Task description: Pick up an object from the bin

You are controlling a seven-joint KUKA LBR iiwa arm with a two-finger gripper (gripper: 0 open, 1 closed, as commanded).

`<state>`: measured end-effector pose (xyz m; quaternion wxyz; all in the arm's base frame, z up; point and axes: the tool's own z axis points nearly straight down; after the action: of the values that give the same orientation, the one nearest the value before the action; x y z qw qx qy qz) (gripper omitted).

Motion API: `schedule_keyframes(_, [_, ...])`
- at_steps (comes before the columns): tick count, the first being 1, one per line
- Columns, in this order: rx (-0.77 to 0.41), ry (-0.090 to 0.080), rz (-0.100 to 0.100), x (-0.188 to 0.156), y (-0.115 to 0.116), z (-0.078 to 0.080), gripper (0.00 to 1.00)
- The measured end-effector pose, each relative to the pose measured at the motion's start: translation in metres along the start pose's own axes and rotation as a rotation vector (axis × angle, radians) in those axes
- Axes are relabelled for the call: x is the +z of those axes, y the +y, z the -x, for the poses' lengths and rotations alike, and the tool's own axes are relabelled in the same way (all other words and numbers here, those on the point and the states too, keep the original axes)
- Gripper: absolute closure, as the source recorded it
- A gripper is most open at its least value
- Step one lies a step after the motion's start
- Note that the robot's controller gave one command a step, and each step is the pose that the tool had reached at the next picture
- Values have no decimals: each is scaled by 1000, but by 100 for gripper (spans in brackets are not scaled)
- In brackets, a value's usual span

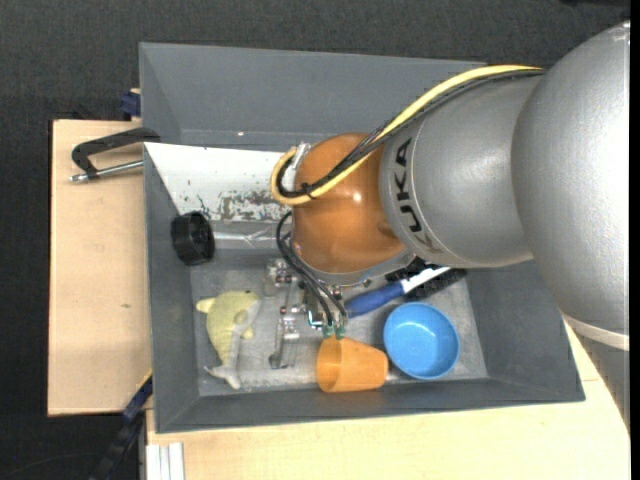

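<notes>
Fingers [284, 340] low between the yellow fish [230, 323] and orange cup [350, 365], wide or narrow I can't tell; nothing visibly gripped, grasp and lift yet to come

I work from one camera, set above the bin [165, 318] and a little off to one side, facing down into it. It sits near enough that the bin takes most of the view, its rim in sight left of, above and below the gripper [288, 328]. The arm [500, 168] reaches in from the right, bulking toward the lens and covering the bin's floor behind and right of the gripper.
</notes>
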<state>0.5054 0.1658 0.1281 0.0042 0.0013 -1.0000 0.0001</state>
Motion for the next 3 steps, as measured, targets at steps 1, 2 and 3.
schedule_keyframes(1, [-137,-15,5,4,61,18,0])
schedule_keyframes(2, [194,-11,5,57,63,75,0])
schedule_keyframes(3, [194,-17,9,53,64,77,100])
